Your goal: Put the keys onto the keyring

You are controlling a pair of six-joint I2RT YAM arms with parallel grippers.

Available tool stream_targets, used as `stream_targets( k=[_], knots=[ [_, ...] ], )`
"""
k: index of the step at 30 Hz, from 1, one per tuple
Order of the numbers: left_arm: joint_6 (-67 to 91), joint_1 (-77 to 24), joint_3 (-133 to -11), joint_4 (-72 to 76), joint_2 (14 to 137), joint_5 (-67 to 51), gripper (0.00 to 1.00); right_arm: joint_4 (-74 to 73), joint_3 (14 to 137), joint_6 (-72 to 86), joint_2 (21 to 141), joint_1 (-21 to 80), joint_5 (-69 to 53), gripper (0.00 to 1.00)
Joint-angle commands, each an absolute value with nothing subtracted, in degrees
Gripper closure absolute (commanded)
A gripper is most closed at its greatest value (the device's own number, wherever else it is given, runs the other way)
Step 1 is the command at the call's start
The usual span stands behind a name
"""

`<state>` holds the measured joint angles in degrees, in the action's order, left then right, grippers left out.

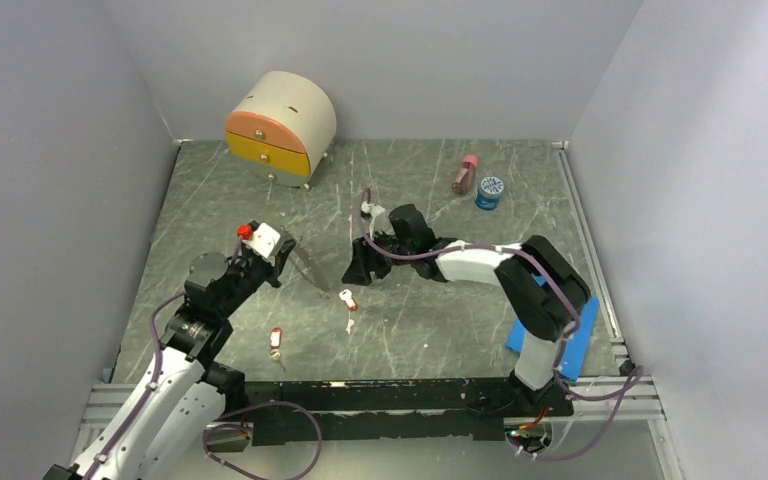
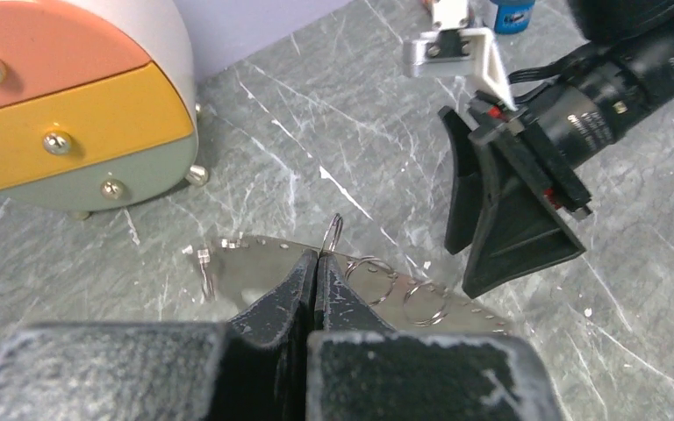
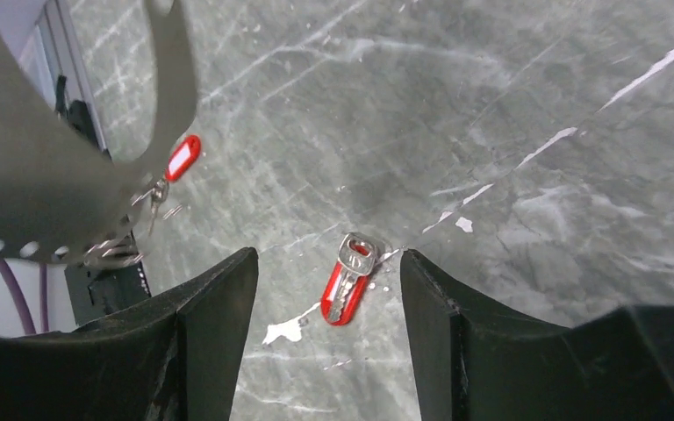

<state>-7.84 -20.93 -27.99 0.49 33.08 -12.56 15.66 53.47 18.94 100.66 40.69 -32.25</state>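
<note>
The keyring [image 2: 404, 294] is a shiny flat metal strip with small holes and thin wire rings on it. My left gripper [image 2: 318, 256] is shut on it, with one ring [image 2: 333, 233] standing up from the fingertips. From above, the strip [image 1: 310, 270] juts right from the left gripper [image 1: 282, 255]. One of the keys [image 3: 348, 281], silver on a red tag, lies flat on the table. My right gripper [image 3: 326, 256] hangs open just above it, one finger on each side and neither touching it. A second key [image 3: 182, 158] lies farther left, nearer the front edge [image 1: 277, 341].
A rounded drawer box [image 1: 280, 125] with orange and yellow drawers stands at the back left. A pink bottle [image 1: 465, 174] and a blue-lidded jar [image 1: 490, 191] sit at the back right. A blue pad [image 1: 572, 345] lies by the right arm's base. Walls enclose three sides.
</note>
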Motion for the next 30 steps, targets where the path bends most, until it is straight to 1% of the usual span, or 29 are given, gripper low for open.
stream_targets(
  k=[1,4,7,11,14,16,20,23,27,28,29,30],
  knots=[
    [-8.8,-20.7,-28.9,0.8,33.2,-13.3,0.97,13.0,59.2,14.3,105.7,40.4,-38.5,0.35],
    [-8.7,-20.7,-29.0,1.2,33.6,-13.5,0.97,12.3,60.6,13.2,108.3,40.3,-38.9,0.32],
    [-8.9,-20.7,-28.7,1.8,34.1,-13.3,0.97,13.1,61.2,13.2,110.7,40.2,-40.8,0.34],
    [-9.1,-20.7,-29.0,1.8,35.1,-13.6,0.97,12.0,62.0,12.3,113.4,40.2,-45.6,0.5],
    [-8.8,-20.7,-28.9,2.1,35.8,-13.5,0.97,13.1,60.7,12.1,114.1,40.2,-46.8,0.52],
    [-8.6,-20.7,-28.7,2.6,36.0,-13.9,0.97,12.9,60.3,11.7,114.4,40.2,-47.5,0.57],
    [-8.1,-20.7,-28.2,3.4,36.3,-14.2,0.97,13.1,59.0,11.0,114.5,40.2,-46.6,0.64],
    [-8.0,-20.7,-28.2,3.5,36.4,-14.5,0.97,12.3,58.9,10.3,114.7,40.2,-45.7,0.75],
    [-7.7,-20.7,-27.9,3.8,36.6,-14.7,0.98,15.1,57.8,11.5,114.3,40.2,-44.6,0.76],
    [-7.6,-20.7,-28.0,3.8,36.7,-14.8,0.97,15.3,57.9,11.7,114.3,40.2,-44.3,0.79],
    [-7.6,-20.7,-28.0,3.8,36.7,-15.1,0.97,15.2,58.1,11.5,114.2,40.2,-44.0,0.84],
    [-7.5,-20.7,-28.0,3.8,36.7,-15.2,0.97,15.5,58.2,11.5,114.1,40.2,-43.8,0.87]
  ],
)
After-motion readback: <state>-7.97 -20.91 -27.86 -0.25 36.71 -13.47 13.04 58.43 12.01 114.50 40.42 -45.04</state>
